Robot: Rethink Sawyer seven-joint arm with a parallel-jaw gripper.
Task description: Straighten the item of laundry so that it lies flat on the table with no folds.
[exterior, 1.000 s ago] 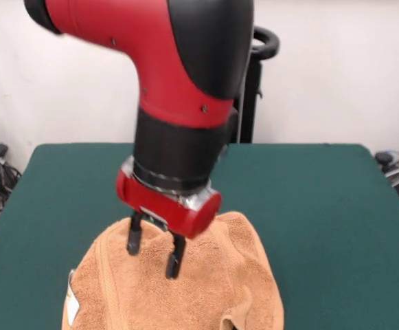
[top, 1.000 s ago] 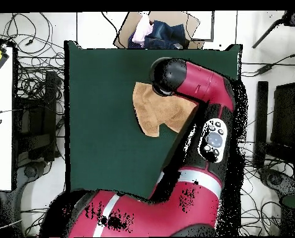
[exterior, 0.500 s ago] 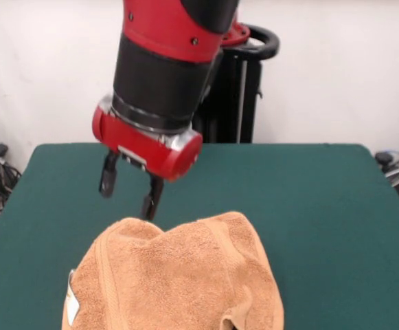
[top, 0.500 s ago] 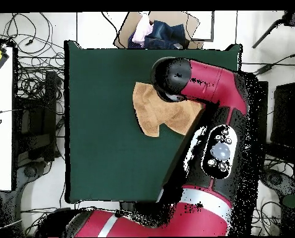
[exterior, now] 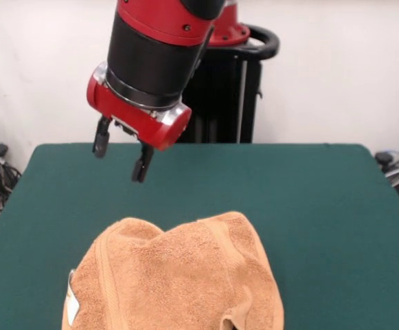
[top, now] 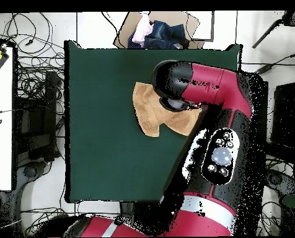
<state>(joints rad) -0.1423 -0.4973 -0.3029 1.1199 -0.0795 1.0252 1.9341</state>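
Front view: towel (exterior: 175, 278) sits on the green worktop (exterior: 323, 206), orange-tan terry, bunched up rather than flat. Top edge humps into two rounded lobes with a dip between them. A woven border band runs down the side of the towel that has the small white tag (exterior: 71, 302) on its edge. Another fold line runs down the opposite half, ending in a small pucker at the towel's bottom edge. The lower part of the towel is cut off by the picture edge.

Pincer (exterior: 121, 152) hangs in the air above the worktop, beyond the towel's tag-side lobe and clear of it, not touching the cloth. Its two black fingers (exterior: 141, 165) are spread apart with nothing between them. Red and black arm (exterior: 154, 62) comes down to it at a tilt.

Overhead view: towel (top: 151, 111) shows as an irregular tan patch, one pointed corner sticking out, with the arm's black joint (top: 175, 83) covering the side of it toward the arm. Pincer itself is hidden under the arm here. Beyond the worktop edge nearest the towel lies a cardboard box (top: 159, 30) with cloth in it.
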